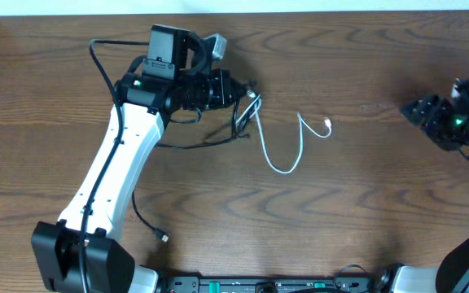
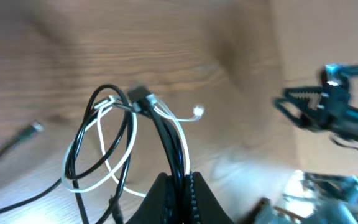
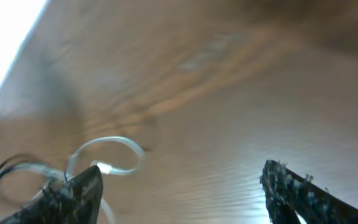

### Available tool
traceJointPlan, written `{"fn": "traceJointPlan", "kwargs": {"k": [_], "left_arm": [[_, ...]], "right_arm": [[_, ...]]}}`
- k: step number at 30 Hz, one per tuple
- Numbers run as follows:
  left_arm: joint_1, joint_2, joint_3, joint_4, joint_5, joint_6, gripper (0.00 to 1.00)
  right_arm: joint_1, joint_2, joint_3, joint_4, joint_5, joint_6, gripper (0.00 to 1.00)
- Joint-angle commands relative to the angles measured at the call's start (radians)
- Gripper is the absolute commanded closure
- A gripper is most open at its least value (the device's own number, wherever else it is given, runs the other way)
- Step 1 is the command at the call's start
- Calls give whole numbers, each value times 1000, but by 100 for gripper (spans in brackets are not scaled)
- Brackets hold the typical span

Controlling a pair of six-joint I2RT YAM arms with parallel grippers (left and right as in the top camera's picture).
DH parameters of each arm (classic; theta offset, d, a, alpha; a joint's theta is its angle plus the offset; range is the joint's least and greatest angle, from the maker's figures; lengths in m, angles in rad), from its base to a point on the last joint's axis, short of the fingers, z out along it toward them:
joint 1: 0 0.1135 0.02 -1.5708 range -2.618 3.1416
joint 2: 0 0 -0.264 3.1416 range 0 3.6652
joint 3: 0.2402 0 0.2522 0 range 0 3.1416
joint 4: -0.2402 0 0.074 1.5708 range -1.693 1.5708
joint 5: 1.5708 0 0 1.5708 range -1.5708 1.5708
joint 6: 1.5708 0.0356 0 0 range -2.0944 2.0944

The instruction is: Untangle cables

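Overhead view: your left gripper (image 1: 249,96) lies on its side over the upper middle of the wooden table (image 1: 365,212), and your right gripper (image 1: 414,110) hangs well apart from it near the right edge.

Left wrist view: the left claw's two fingers (image 2: 194,196) are pressed fully together on the cables (image 2: 166,134), which rise out of the pinch as one bundle. Above the pinch, the black cable (image 2: 107,88) forms a tall loop. The white cable (image 1: 287,170) runs through and around that loop, so the two cross several times. A dark connector (image 2: 140,96) sits at the top of the knot, just beside the black loop.

Overhead view again: the free part of the white cable leaves the left claw, curves down and right across the bare wood, and climbs back up. It ends in a small white plug (image 1: 328,125) between the two arms. A black strand trails left from the claw beneath the left arm. A small metal-tipped plug (image 1: 163,237) lies lower down beside that arm; it may be the black cable's far end, but you cannot trace the cord all the way.

Right wrist view: the right claw's serrated fingers (image 3: 291,186) stand wide apart with nothing between them, and the blurred white loop lies beyond them, untouched
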Motion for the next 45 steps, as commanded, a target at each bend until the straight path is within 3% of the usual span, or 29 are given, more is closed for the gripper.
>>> {"fn": "traceJointPlan", "kwargs": {"k": [1,5,9,15,19,26,35,39,42,45], "left_arm": [[3,-23,6,93,143,-69,93],[3,-22,6,170,194,-143,93],[3,-22,6,246,274,-210,93],[3,-22,6,312,299,-319,93],[3,-22,6,317,299,-333,93],[3,-22,6,317,299,-360,93],[-20,-22,6,316,299,-363,93],[-43,-22,6,316,299,-358,93],[-42,-22,5,315,291,-325,93],[-26,-22,6,315,275,-310,92]], "right_arm": [[97,-27,31,53,-273,-28,21],[217,-27,31,101,-280,4,13],[327,-26,31,157,-279,66,12],[505,-14,31,296,-159,289,23],[594,-10,31,352,-75,347,26],[713,17,31,369,104,444,41],[784,141,31,575,161,496,43],[789,188,31,617,214,503,51],[775,190,31,560,278,502,71],[753,192,31,392,412,498,89]]}}
